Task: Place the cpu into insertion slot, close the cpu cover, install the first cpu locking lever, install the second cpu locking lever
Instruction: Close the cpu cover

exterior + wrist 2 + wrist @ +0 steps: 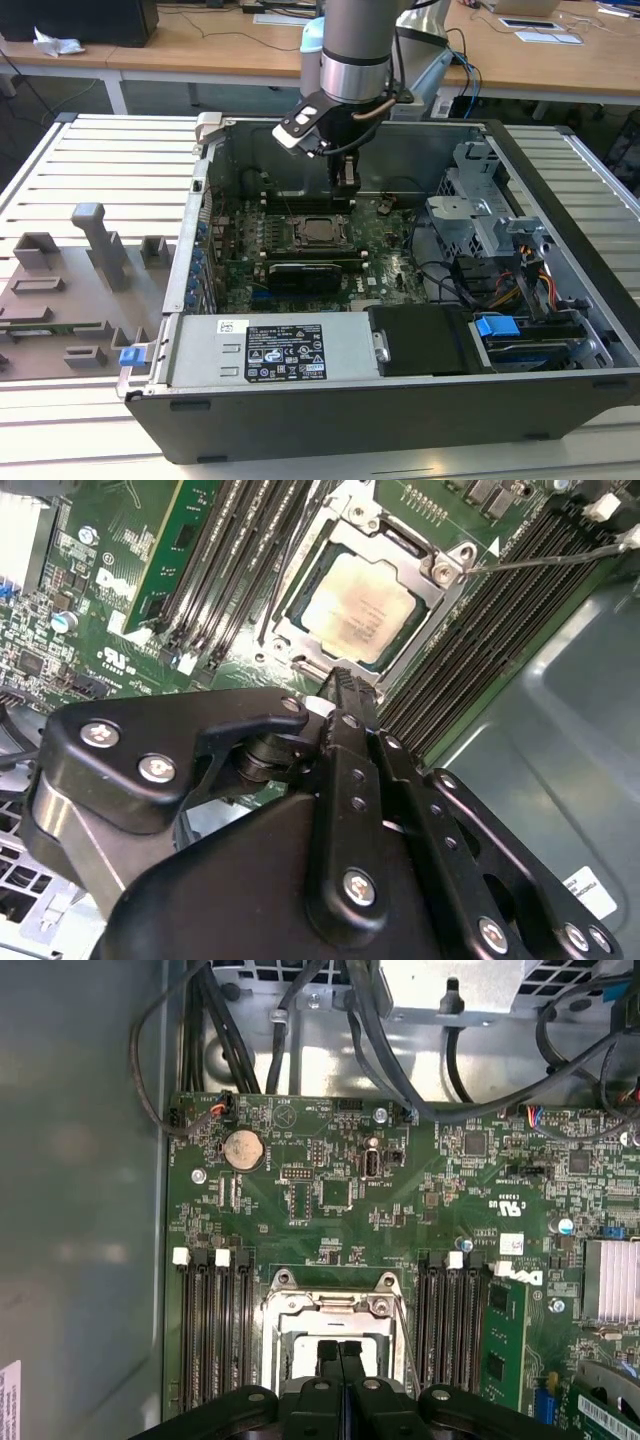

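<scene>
Cpu [358,610] lies seated on the board [330,1230] under the lowered cpu cover [450,565]. The end effector [340,1348] hovers just above it, fingers [328,1358] together and empty. Pressing the lever [540,558] probably wants slow, steady force.

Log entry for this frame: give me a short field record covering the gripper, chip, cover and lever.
gripper: jaws shut, nothing between them, hovering above the cpu
cpu: lying flat inside the cover's window
cpu cover: down around the chip
lever: thin rod angling out over the memory slots, looks unlatched
setting: motherboard inside an open computer case
</scene>
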### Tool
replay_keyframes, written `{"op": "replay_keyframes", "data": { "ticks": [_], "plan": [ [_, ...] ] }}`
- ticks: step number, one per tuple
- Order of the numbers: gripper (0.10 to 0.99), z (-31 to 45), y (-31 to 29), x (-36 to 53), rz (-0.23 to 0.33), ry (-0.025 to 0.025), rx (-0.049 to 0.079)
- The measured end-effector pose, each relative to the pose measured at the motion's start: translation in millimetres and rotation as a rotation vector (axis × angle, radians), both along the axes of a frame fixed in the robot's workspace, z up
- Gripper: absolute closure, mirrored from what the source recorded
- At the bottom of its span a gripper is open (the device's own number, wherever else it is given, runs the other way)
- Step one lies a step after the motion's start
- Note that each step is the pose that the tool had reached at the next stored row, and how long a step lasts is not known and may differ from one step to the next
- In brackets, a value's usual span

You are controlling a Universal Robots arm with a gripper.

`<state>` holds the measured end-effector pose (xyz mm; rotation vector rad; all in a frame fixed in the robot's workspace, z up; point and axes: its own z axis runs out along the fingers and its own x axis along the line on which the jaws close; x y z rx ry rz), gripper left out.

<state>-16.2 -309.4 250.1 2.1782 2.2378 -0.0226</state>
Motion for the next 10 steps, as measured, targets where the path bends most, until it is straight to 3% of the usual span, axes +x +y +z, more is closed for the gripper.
{"op": "replay_keyframes", "data": {
  "ticks": [10],
  "plan": [
    [0.980, -0.9, 0.0, -14.9, 0.000, 0.0000, 0.000]
  ]
}}
